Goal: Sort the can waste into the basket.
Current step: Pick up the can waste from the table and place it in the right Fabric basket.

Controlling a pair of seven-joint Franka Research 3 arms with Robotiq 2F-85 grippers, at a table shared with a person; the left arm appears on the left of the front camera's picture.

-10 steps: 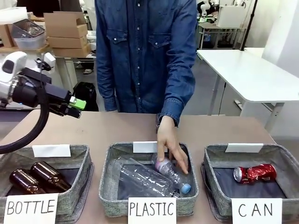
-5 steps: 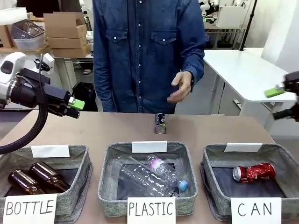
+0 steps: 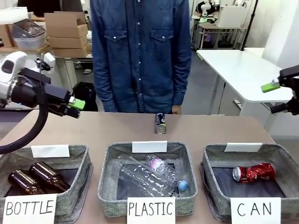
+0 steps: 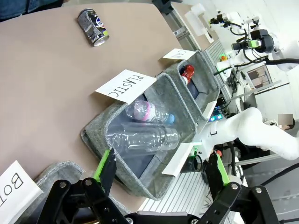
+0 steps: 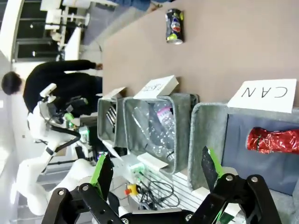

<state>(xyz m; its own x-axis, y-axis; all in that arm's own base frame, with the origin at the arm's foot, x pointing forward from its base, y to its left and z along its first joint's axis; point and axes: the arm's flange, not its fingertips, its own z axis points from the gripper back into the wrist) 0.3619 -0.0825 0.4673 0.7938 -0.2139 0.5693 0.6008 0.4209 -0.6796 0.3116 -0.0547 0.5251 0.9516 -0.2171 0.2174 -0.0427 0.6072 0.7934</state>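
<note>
A black can (image 3: 160,123) with yellow-green markings lies on its side on the table's far middle, just in front of the person; it also appears as the black can (image 4: 93,27) and the black can (image 5: 174,26) in the wrist views. The dented red can (image 3: 254,172) lies inside the CAN basket (image 3: 211,154) at the near right. My left gripper (image 3: 76,108) hovers open over the table's far left, empty. My right gripper (image 3: 275,98) hangs open above the far right edge, beyond the CAN basket, holding nothing.
The PLASTIC basket (image 3: 105,179) in the middle holds clear bottles (image 3: 149,175). The BOTTLE basket (image 3: 81,179) at the left holds two brown bottles (image 3: 35,177). A person in a denim shirt (image 3: 140,51) stands at the far edge, arms down.
The person's hand left the PLASTIC basket and dropped to their side, and the black can now lies on the table. My right gripper has come into view at the right.
</note>
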